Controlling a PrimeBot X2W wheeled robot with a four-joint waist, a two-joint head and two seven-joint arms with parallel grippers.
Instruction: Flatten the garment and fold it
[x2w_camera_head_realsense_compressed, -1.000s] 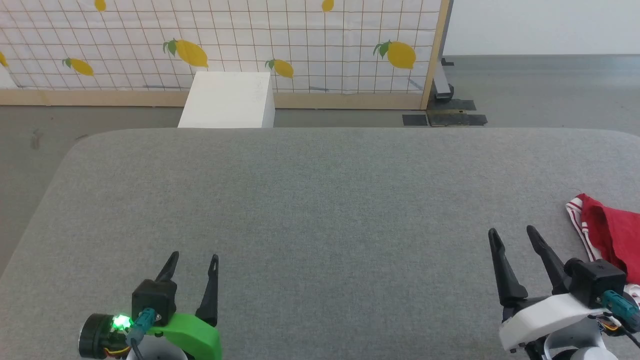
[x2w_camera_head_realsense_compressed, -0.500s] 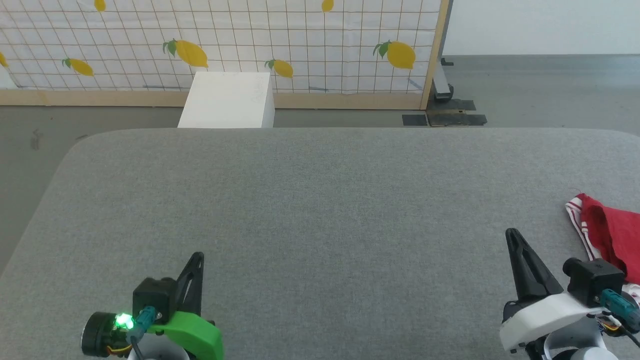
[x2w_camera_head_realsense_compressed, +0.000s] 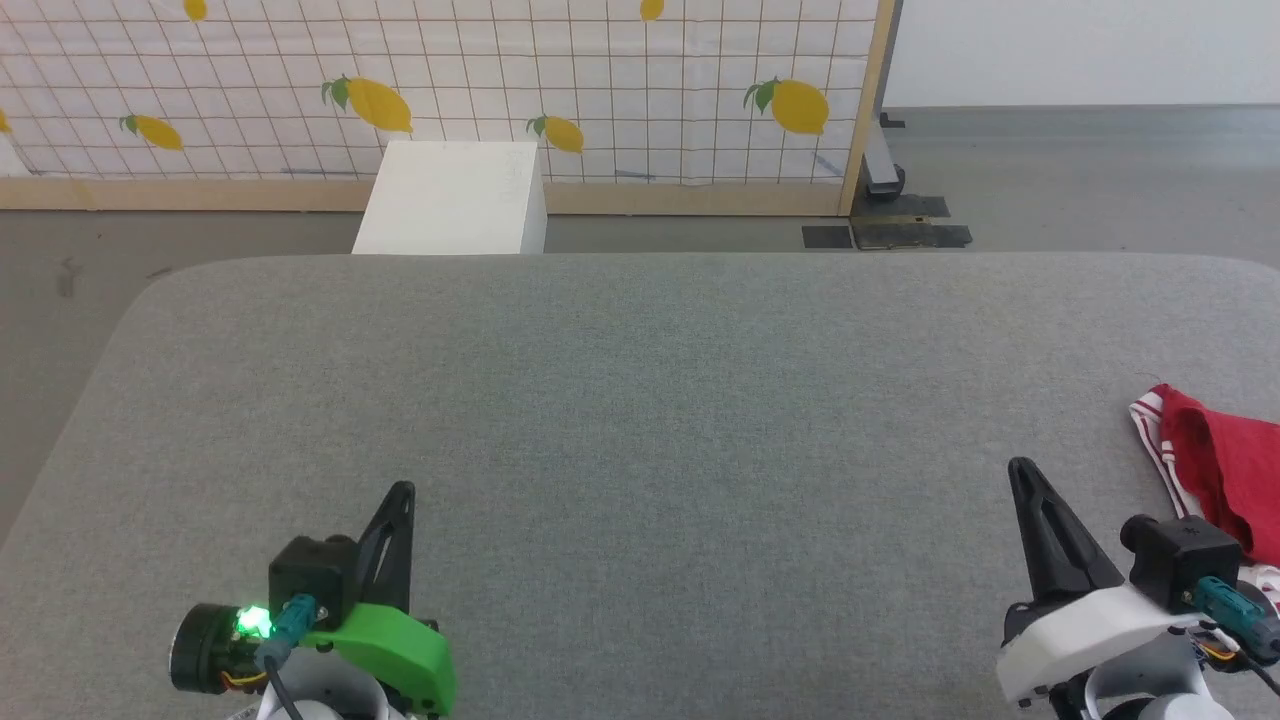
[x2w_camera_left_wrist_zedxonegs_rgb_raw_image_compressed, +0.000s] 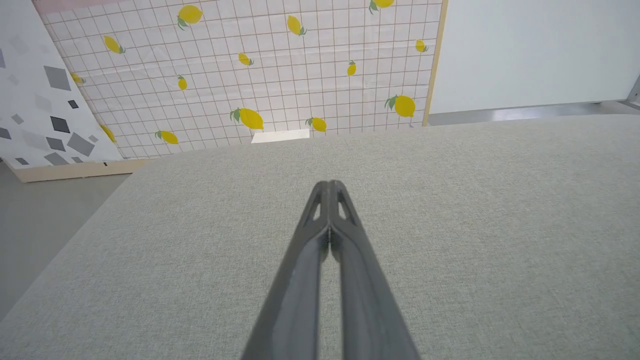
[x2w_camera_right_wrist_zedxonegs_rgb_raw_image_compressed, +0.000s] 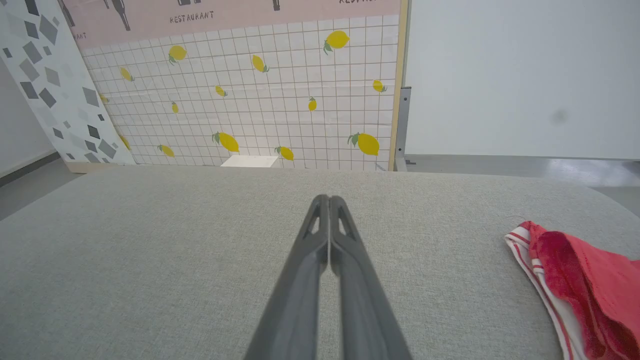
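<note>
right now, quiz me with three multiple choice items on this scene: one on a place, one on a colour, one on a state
1. Where on the grey table does the red jersey lie? A its middle; B its right edge, near the right gripper; C its far edge.
2. What colour is the jersey's trim? A red-and-white stripes; B blue; C black.
3. How do the left gripper and right gripper stand? A both open; B left open only; C both shut, holding nothing.
Answers: B, the head view shows it at the right edge; A, the stripes are plain in the right wrist view; C, each wrist view shows the jaws pressed together, nothing between.
</note>
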